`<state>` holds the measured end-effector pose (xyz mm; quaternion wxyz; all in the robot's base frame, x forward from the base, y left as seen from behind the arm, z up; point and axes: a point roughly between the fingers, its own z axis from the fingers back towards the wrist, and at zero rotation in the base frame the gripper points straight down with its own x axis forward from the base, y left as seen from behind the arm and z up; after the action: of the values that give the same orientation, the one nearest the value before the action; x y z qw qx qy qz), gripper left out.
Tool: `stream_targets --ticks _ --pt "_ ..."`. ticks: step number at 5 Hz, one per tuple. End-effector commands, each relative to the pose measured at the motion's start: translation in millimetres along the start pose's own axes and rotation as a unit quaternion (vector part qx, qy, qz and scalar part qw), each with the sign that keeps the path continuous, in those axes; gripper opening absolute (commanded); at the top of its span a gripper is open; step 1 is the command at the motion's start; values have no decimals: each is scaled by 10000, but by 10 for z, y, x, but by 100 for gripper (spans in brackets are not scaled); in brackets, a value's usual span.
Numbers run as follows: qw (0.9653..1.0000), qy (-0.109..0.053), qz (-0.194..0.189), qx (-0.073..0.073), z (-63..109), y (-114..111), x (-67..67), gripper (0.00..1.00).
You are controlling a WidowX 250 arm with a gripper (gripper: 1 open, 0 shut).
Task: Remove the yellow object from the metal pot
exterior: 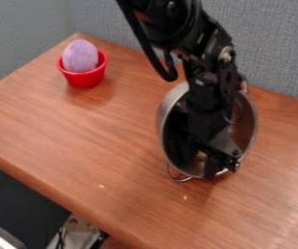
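Pincer deep in a tipped metal pot

I have the arm (198,49) reaching down from the top of the frame, black and jointed, with a dark cable looping at its left. Its pincer (217,160) is inside the metal pot (172,136), right of centre. The pot leans, its wide mouth facing me, with a thin loop handle (180,177) at the lower rim. I cannot tell whether the pincer is wide or narrow, or whether it grips anything; the dark fingers blend into the shadow. The yellow object I cannot make out from here; the arm and pincer cover much of the pot's inside.

The worktop (87,146) is reddish-brown with wood grain, running from the left edge to the right, with a few small pale specks near the middle. Towards the upper left stands a red bowl (83,78) holding a purple egg-shaped object (80,55), well apart from the pot. Behind, grey-blue textured panels (113,19) meet in a corner at upper left. At lower left, past the worktop's edge, I see a dark area with cables and something white.
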<state>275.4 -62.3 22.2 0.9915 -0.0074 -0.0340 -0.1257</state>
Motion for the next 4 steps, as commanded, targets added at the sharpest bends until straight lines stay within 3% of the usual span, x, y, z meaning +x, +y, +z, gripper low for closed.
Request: stream_targets --ticks 1,4 --pt "9999 -121 57 58 48 79 45 0" --pt "9995 -258 168 -56 112 80 79 0"
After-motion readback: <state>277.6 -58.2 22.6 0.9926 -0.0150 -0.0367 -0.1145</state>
